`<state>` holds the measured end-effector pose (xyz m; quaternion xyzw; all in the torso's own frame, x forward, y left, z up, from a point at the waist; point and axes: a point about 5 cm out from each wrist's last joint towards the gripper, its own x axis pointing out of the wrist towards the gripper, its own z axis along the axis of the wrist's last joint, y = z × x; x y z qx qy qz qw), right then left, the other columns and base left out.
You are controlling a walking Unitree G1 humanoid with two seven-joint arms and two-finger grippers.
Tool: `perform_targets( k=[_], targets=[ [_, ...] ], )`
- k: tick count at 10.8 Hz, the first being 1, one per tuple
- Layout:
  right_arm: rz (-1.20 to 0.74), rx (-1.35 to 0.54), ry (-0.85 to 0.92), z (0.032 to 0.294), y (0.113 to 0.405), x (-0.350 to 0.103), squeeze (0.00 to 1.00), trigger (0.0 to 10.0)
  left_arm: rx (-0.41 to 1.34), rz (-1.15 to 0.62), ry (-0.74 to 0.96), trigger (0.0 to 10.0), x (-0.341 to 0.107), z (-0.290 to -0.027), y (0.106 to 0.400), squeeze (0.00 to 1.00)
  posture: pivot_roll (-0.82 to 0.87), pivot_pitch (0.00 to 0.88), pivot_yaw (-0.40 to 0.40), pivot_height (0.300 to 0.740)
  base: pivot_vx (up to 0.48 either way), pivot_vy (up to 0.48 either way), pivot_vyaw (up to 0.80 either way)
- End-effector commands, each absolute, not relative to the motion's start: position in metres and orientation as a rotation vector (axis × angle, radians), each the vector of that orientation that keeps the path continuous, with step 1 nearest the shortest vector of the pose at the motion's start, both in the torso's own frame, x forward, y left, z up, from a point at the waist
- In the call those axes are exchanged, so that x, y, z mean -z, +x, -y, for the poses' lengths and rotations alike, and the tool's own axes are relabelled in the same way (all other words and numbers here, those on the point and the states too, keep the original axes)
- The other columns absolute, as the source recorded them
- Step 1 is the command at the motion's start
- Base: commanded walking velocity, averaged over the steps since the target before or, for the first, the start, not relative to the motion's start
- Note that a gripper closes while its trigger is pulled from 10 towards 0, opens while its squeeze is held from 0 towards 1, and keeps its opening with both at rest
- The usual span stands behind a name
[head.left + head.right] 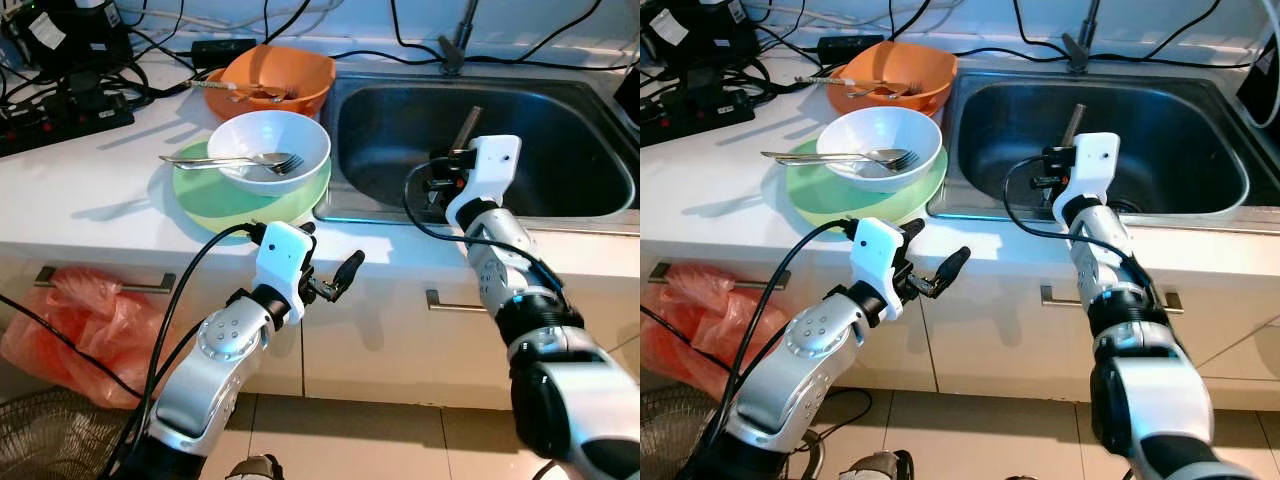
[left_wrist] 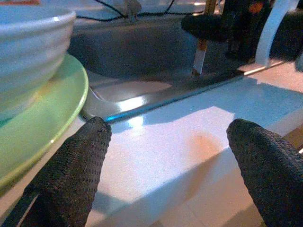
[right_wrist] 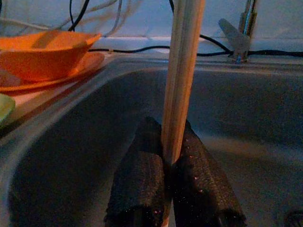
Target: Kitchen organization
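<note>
Fork point(image 1: 240, 160) in white bowl point(image 1: 268, 149), chopsticks point(image 3: 182, 75) upright over sink point(image 1: 560, 190)

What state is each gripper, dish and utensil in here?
Right gripper: shut on chopsticks, over the sink.
Chopsticks: held upright.
Left gripper: open, at the counter edge.
White bowl: stacked on the green plate, fork across it.
Orange bowl: on the counter, utensils inside.
</note>
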<state>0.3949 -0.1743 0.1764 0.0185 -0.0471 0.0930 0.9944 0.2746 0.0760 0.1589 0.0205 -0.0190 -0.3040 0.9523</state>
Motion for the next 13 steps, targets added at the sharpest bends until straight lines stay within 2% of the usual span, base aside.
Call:
perform_targets(
  k=[1, 2, 7, 13],
  targets=[
    [0.091, -0.196, 0.012, 0.175, 0.397, -0.178, 0.00, 10.0, 0.620, 0.033, 0.053, 10.0, -0.159, -0.076, 0.271, 0.00, 0.23, 0.145, 0.019, 0.740, 0.000, 0.000, 0.00],
    [0.078, -0.201, -0.007, 0.174, 0.397, -0.176, 1.00, 10.0, 0.621, 0.031, 0.052, 10.0, -0.158, -0.075, 0.270, 0.00, 0.23, 0.144, 0.016, 0.740, 0.000, 0.000, 0.00],
    [0.088, -0.211, -0.018, 0.173, 0.399, -0.178, 1.00, 10.0, 0.623, 0.057, 0.070, 10.0, -0.163, -0.073, 0.274, 0.00, 0.22, 0.128, 0.012, 0.740, 0.000, 0.000, 0.00],
    [0.186, -0.273, 0.011, 0.167, 0.387, -0.175, 1.00, 10.0, 0.638, 0.234, 0.042, 10.0, -0.191, -0.067, 0.281, 0.00, 0.13, 0.071, 0.008, 0.740, 0.000, 0.000, 0.00]
  ],
)
